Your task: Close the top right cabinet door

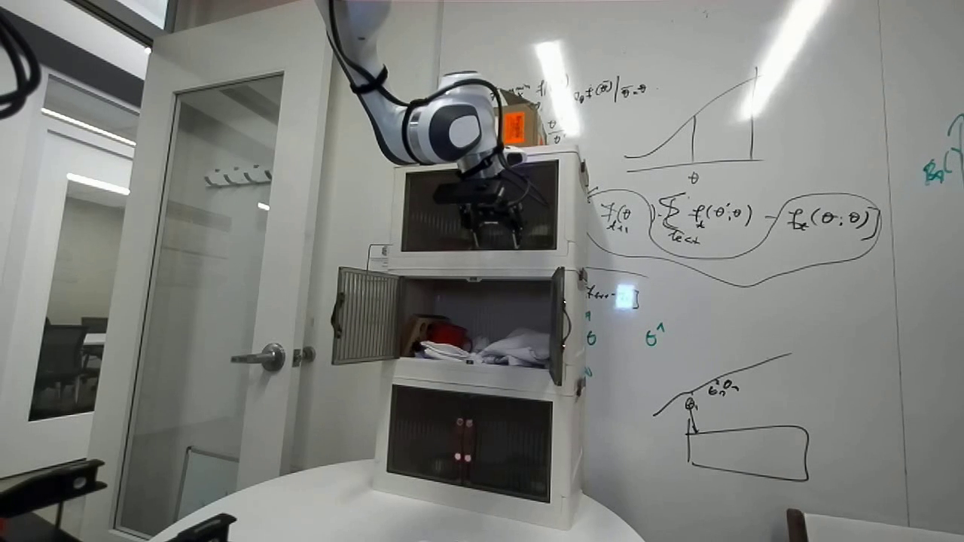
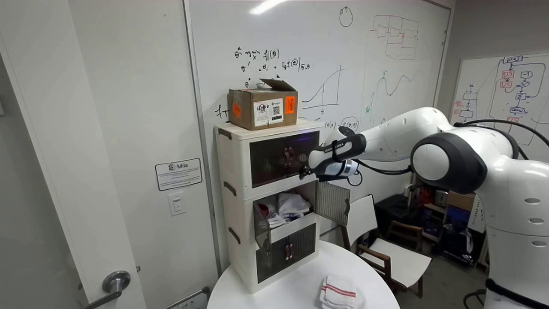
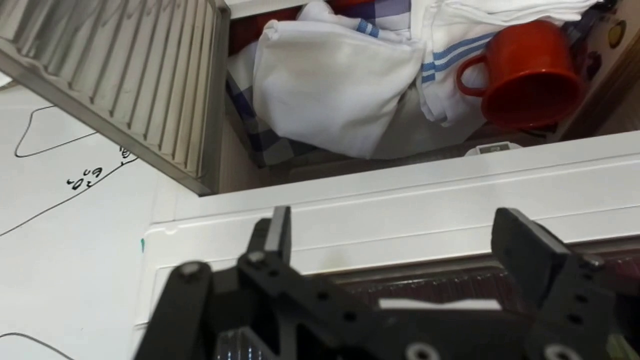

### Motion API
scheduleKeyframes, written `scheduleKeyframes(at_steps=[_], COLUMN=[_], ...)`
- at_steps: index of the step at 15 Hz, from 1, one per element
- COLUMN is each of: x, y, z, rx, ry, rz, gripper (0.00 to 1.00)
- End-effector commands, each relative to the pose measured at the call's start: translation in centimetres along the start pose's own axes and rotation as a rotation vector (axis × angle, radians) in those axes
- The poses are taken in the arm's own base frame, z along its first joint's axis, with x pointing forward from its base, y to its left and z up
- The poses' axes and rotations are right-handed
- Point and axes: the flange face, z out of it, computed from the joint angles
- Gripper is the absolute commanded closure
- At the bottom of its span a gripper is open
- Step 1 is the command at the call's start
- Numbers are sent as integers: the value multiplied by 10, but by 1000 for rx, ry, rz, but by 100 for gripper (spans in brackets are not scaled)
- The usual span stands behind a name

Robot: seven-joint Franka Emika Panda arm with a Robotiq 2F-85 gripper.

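Note:
The top right cabinet door (image 1: 541,224) is a dark see-through ribbed pane in the cabinet's top tier. It looks flush with the cabinet front in both exterior views, next to the matching left door (image 2: 266,161); it also shows in an exterior view (image 2: 307,143). My gripper (image 1: 495,239) hangs in front of this tier, fingers pointing down, and hides part of the panes. It also shows in an exterior view (image 2: 305,172). In the wrist view, upside down, my gripper (image 3: 392,235) is open with nothing between its fingers. I cannot tell whether it touches the door.
Below, the middle tier's left door (image 1: 367,316) and right door (image 1: 557,325) stand open. Inside lie white towels (image 3: 330,90) and a red mug (image 3: 530,70). The bottom tier (image 1: 422,433) is shut. A cardboard box (image 2: 263,107) stands on top. A folded cloth (image 2: 339,292) lies on the round table (image 2: 300,268).

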Motion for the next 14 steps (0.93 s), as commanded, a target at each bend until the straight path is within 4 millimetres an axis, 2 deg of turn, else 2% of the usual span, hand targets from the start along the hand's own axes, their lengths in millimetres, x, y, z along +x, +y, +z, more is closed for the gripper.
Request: scheduleKeyframes(at_steps=[1,4,9,14], x=[11,17,29,31], y=[-12,-26,-28,-30], z=[5,11,20,32], rx=[55,89,30,3], ry=[31,71,198,262], rz=[4,2,-41,-72], gripper=[0,0,0,0])
